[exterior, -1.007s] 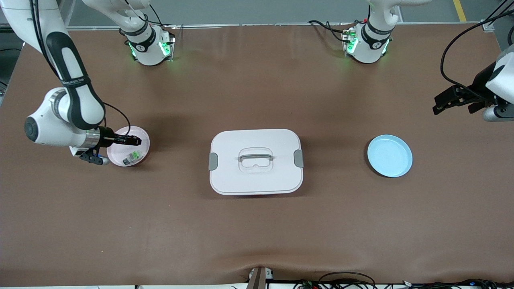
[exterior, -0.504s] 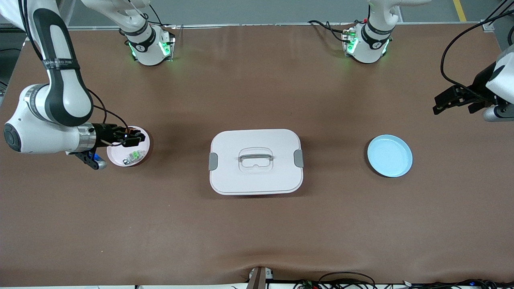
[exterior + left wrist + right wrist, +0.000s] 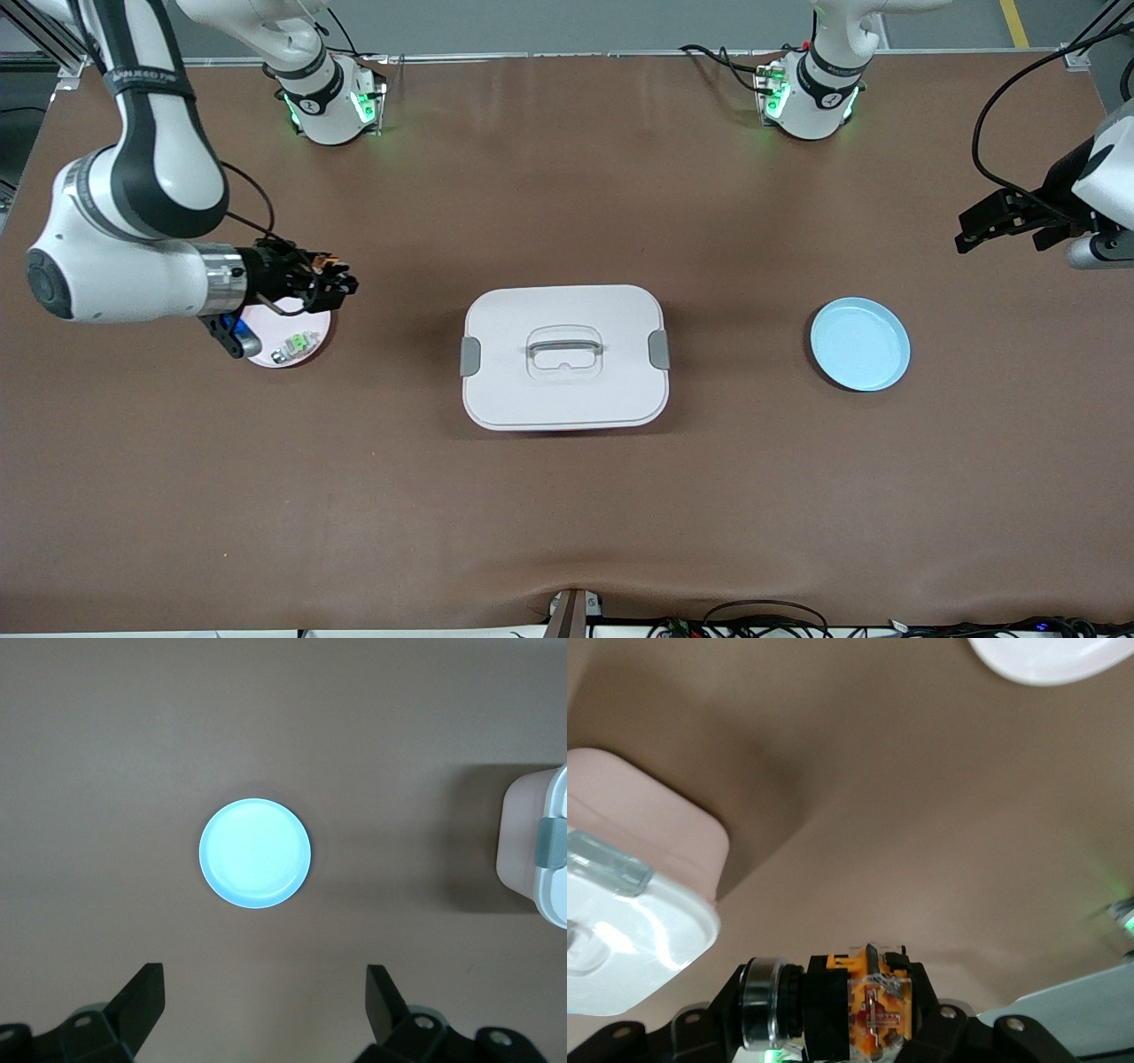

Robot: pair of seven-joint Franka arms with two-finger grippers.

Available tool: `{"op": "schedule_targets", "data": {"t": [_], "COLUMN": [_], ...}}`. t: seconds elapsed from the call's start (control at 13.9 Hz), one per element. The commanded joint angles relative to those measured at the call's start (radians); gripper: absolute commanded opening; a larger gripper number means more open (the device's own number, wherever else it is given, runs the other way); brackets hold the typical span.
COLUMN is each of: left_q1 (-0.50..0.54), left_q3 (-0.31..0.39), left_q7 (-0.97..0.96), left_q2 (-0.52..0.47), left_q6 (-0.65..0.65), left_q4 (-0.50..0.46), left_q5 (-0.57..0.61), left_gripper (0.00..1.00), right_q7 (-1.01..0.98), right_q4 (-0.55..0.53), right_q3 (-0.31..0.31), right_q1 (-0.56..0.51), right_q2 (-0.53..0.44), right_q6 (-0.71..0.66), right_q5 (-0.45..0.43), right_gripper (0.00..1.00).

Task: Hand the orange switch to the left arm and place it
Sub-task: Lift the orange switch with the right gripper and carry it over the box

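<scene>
Right gripper [image 3: 341, 282], clenched on the orange switch [image 3: 873, 1005], hangs above the rim of the pink plate [image 3: 312, 352] at the right arm's end of the table; a green-and-silver component [image 3: 297, 344] lies on that plate. Bare brown table [image 3: 567, 496] separates the plate from the white lidded box [image 3: 564, 390] at centre. Left gripper [image 3: 261, 1014], fingers spread wide, waits near the table edge over bare table beside the blue plate [image 3: 859, 344]. Arm-band lettering unreadable
</scene>
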Motion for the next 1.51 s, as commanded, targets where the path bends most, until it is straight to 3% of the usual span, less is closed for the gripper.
{"op": "schedule_targets", "data": {"t": [0.0, 0.22, 0.58, 0.86, 1.08, 1.22, 1.44], "left_q1": [0.004, 0.004, 0.004, 0.002, 0.004, 0.004, 0.004], "left_q3": [-0.001, -0.001, -0.001, -0.001, -0.001, -0.001, -0.001], "left_q7": [0.025, 0.024, 0.023, 0.024, 0.023, 0.025, 0.025], "left_q2": [0.009, 0.009, 0.009, 0.009, 0.009, 0.009, 0.009], "left_q6": [-0.019, -0.018, -0.018, -0.019, -0.018, -0.018, -0.019], "left_q4": [0.016, 0.016, 0.016, 0.016, 0.016, 0.016, 0.016], "left_q5": [0.002, 0.002, 0.000, 0.000, 0.000, 0.000, 0.000], "left_gripper": [1.00, 1.00, 1.00, 1.00, 1.00, 1.00, 1.00], "right_q7": [0.212, 0.365, 0.614, 0.758, 0.832, 0.899, 1.042], "right_q4": [0.098, 0.218, 0.396, 0.415, 0.426, 0.511, 0.749], "right_q3": [-0.009, -0.009, -0.009, -0.009, -0.007, 0.000, 0.008], "right_q1": [0.095, 0.150, 0.228, 0.268, 0.325, 0.334, 0.372], "right_q2": [0.008, 0.090, 0.219, 0.230, 0.243, 0.296, 0.464], "right_q6": [0.020, 0.099, 0.137, 0.168, 0.269, 0.289, 0.315], "right_q5": [0.056, 0.136, 0.150, 0.183, 0.190, 0.203, 0.208], "right_gripper": [0.00, 0.00, 0.00, 0.00, 0.00, 0.00, 0.00]}}
